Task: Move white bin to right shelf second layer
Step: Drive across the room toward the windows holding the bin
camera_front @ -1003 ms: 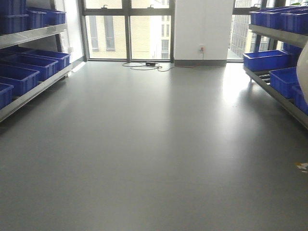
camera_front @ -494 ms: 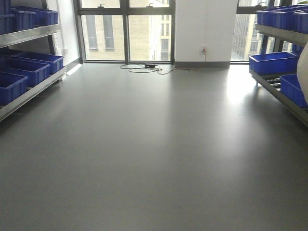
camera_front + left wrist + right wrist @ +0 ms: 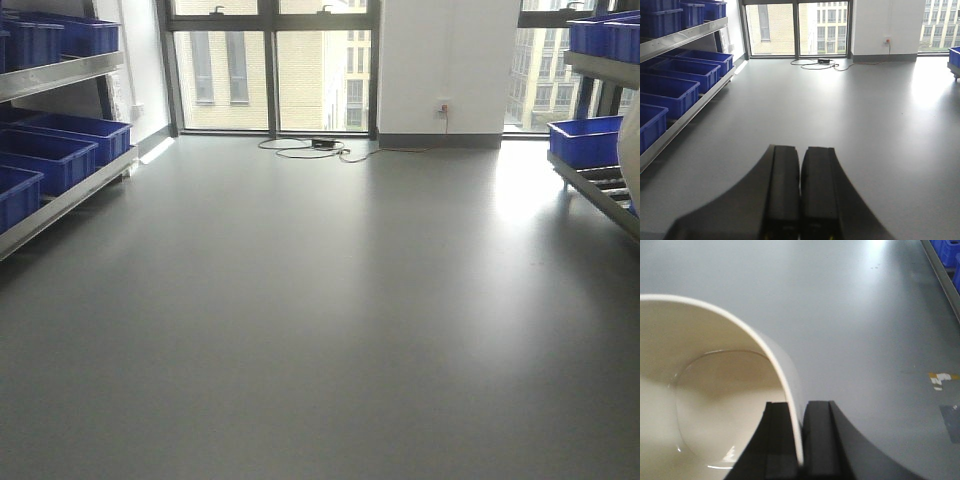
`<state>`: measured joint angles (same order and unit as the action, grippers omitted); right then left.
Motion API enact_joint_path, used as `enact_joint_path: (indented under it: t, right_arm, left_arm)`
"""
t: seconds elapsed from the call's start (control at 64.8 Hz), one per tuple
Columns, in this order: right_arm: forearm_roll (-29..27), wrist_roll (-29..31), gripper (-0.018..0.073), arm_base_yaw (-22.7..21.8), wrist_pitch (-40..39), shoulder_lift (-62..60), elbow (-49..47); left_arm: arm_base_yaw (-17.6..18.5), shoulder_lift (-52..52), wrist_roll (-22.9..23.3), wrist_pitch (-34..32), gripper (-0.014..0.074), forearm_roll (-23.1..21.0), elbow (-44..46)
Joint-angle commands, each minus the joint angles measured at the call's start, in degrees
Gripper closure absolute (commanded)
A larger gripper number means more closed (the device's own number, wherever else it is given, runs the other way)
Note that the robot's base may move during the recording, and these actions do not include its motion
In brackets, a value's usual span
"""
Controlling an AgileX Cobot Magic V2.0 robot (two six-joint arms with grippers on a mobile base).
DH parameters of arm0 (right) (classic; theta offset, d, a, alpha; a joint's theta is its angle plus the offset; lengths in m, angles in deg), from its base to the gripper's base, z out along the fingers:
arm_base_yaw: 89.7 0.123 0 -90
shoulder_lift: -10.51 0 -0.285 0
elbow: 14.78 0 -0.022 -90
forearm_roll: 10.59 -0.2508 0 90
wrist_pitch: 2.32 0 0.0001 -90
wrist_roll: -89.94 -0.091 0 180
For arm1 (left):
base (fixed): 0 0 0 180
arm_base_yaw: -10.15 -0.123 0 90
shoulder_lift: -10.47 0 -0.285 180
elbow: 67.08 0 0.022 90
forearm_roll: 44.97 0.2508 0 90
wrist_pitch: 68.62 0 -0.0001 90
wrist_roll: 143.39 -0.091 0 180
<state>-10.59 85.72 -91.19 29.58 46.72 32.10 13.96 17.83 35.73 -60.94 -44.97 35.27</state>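
Observation:
My right gripper (image 3: 799, 404) is shut on the rim of the white bin (image 3: 705, 390). One finger is inside the wall and one outside. The bin is held above the grey floor with its glossy inside facing the wrist camera. A sliver of the bin shows at the right edge of the front view (image 3: 631, 150). The right shelf (image 3: 600, 182) stands at the right, with a level of dark rollers behind a metal front bar. A blue crate (image 3: 585, 138) sits on that level. My left gripper (image 3: 800, 148) is shut and empty over the floor.
The left shelf (image 3: 70, 190) holds several blue crates (image 3: 60, 150) on two levels. Black cables (image 3: 310, 147) lie on the floor by the windows. Tape marks (image 3: 940, 379) are on the floor near the right rack's rail (image 3: 940, 270).
The front view has moved forward across the floor and swung slightly left. The right shelf has slid towards the right edge. The bin stays at the right edge.

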Motion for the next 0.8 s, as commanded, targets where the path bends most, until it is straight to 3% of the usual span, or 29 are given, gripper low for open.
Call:
enact_joint_path:
  t: [0.0,0.787]
  right_arm:
    - [0.55,-0.30,0.0510,0.19,-5.47,-0.04,-1.85]
    - [0.55,-0.30,0.0510,0.19,-5.47,-0.04,-1.85]
  left_arm:
    - [0.09,-0.92,0.17,-4.93,0.0512,0.00,-2.11]
    - [0.09,-0.92,0.17,-4.93,0.0512,0.00,-2.11]
